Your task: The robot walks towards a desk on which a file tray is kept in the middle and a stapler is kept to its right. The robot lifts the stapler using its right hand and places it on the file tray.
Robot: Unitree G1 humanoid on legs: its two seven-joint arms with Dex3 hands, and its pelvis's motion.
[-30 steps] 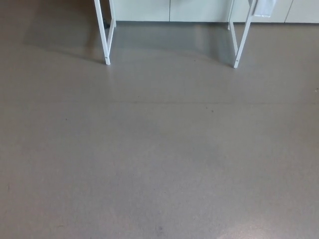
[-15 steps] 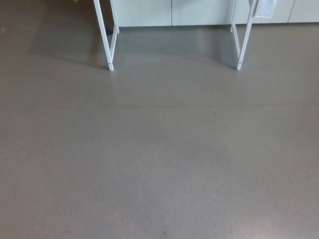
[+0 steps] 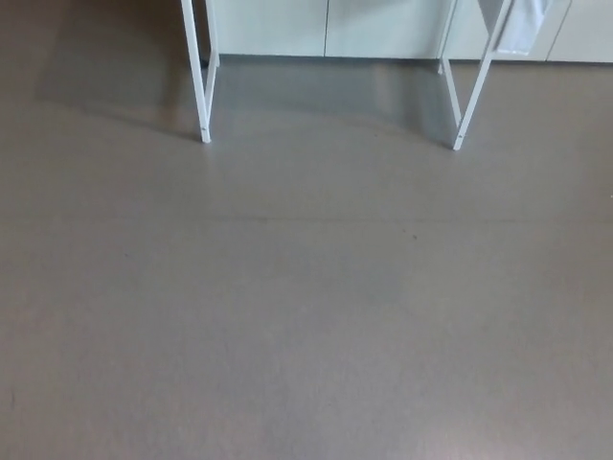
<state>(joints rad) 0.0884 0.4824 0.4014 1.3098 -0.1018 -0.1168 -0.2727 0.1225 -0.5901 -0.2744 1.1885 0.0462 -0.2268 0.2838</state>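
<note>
The view has shifted: the thin white metal desk legs (image 3: 196, 77) now sit slightly lower at the top of the frame. Smooth matte grey floor (image 3: 306, 307) fills the rest, with flat pale cabinet fronts (image 3: 273, 24) behind. Neither hand shows, so their fingers cannot be judged. The stapler and file tray are out of view.

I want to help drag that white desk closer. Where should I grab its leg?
Grab the left front leg, a nearly upright white bar, slim enough to wrap around. Come from the near side, across the floor, since cabinets stand close behind. The right front leg slants, so it may be harder to hold. The desktop is out of view.
</note>
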